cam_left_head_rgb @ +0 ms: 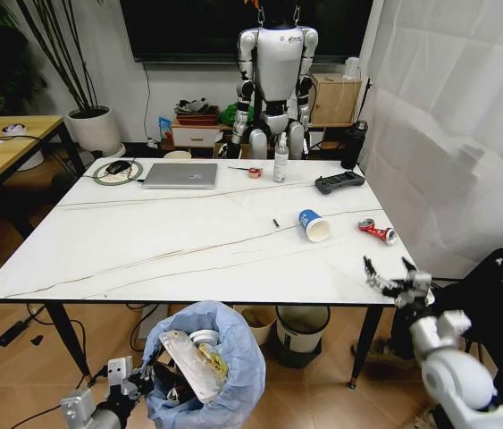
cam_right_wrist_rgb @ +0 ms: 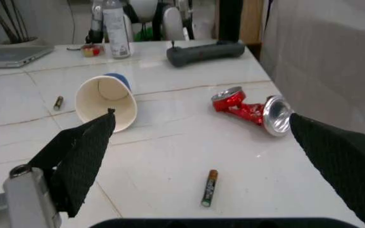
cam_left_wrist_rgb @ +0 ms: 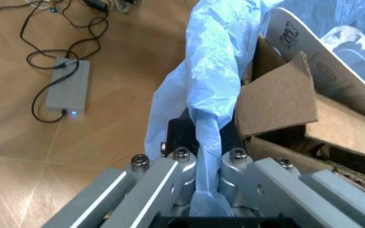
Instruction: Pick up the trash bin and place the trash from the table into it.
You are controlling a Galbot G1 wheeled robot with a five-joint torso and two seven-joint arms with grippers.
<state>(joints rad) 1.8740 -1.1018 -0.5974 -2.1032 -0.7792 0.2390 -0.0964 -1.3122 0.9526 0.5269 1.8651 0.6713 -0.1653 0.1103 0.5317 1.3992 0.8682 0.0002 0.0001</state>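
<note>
Below the surface [cam_left_head_rgb: 72, 268] edge, left gripper [cam_left_wrist_rgb: 208, 190] pinches the trash bin [cam_left_head_rgb: 205, 375] liner; right gripper [cam_right_wrist_rgb: 201, 156], spread wide, must next close on the crushed can [cam_right_wrist_rgb: 249, 110].

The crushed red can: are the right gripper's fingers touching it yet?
Apart. In the right wrist view, the open right gripper hangs short of the crushed red can, with bare table between them.

This looks like a home living room used for robot tests. A big dark television [cam_left_head_rgb: 242, 27] hangs on the wall above a low media shelf [cam_left_head_rgb: 196, 134], a potted plant [cam_left_head_rgb: 86, 107] stands in the corner, the floor [cam_left_head_rgb: 28, 375] is wood, and a humanoid robot [cam_left_head_rgb: 276, 80] hangs behind the marble table [cam_left_head_rgb: 144, 250].
</note>
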